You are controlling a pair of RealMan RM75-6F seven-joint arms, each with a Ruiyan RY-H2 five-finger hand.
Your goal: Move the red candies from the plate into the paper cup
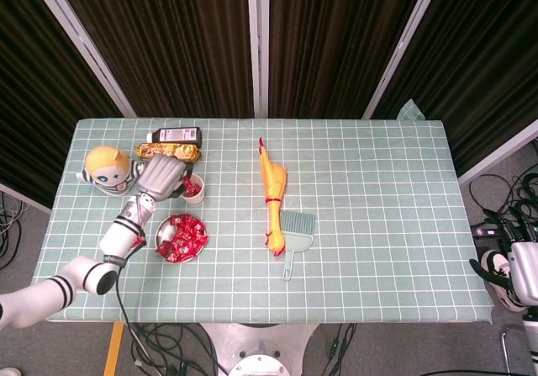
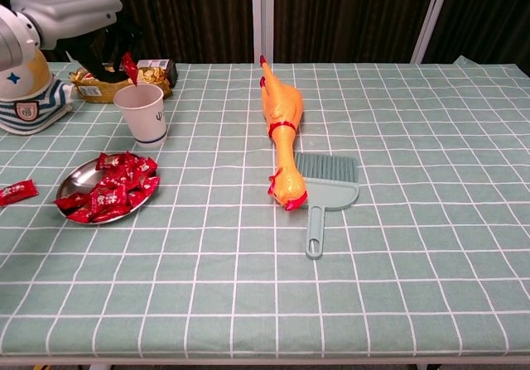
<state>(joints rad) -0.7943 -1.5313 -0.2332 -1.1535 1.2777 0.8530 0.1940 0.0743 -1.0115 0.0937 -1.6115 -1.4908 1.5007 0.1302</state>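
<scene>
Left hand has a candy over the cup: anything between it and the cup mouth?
Nothing visible. The left hand holds a red candy just above the open paper cup, with no object between them.

Silver-grey left hand (image 2: 70,10) with black fingers (image 2: 124,31), white segmented arm with black joint rings, grey-white right hand (image 1: 521,277)

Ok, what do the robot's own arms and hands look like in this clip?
The left arm is white with dark bands at its joints. The left hand has a silver-grey back and black fingers. The right hand, at the frame edge, looks silver-grey with black parts.
</scene>
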